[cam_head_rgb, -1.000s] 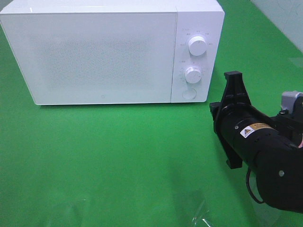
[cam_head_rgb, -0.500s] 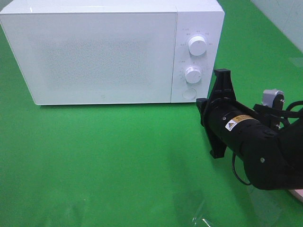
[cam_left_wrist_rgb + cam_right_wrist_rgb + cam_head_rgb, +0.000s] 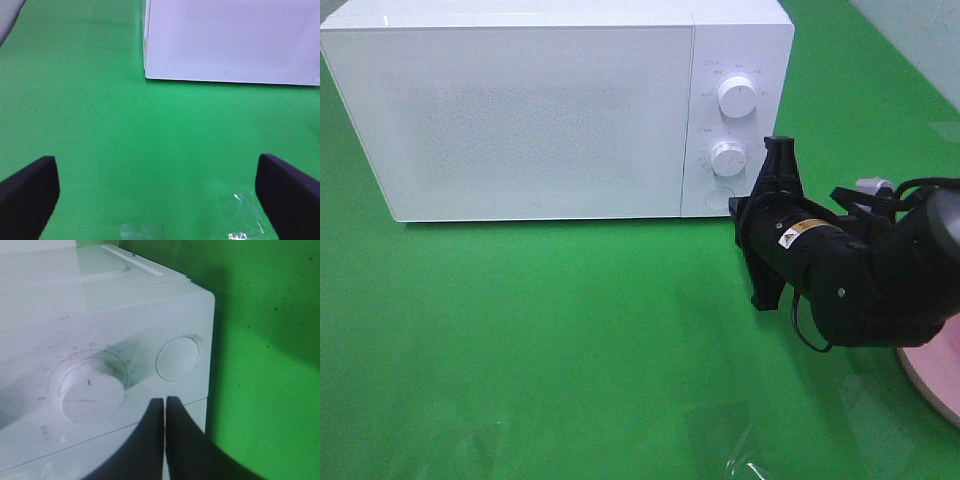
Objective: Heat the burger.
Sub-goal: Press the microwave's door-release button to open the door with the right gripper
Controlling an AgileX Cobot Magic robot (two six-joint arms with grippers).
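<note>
The burger is out of view in every frame. A white microwave (image 3: 535, 110) stands at the back of the green table with its door closed. My right arm (image 3: 820, 265) reaches toward its control panel from the right. In the right wrist view my right gripper (image 3: 164, 402) is shut and holds nothing; its tips sit just short of the panel, right beside the round button (image 3: 177, 358). My left gripper (image 3: 160, 200) is open and holds nothing, hovering over bare green cloth in front of the microwave's (image 3: 230, 40) left corner.
A flat pink plate (image 3: 935, 375) shows at the right edge, partly under the right arm. An upper dial (image 3: 736, 96) sits above the lower dial (image 3: 728, 158) and the button (image 3: 719, 198). A clear plastic scrap (image 3: 745, 462) lies near the front edge.
The right arm has swung left and toward the microwave's control panel, uncovering the pink plate at the right edge. The microwave has not moved.
</note>
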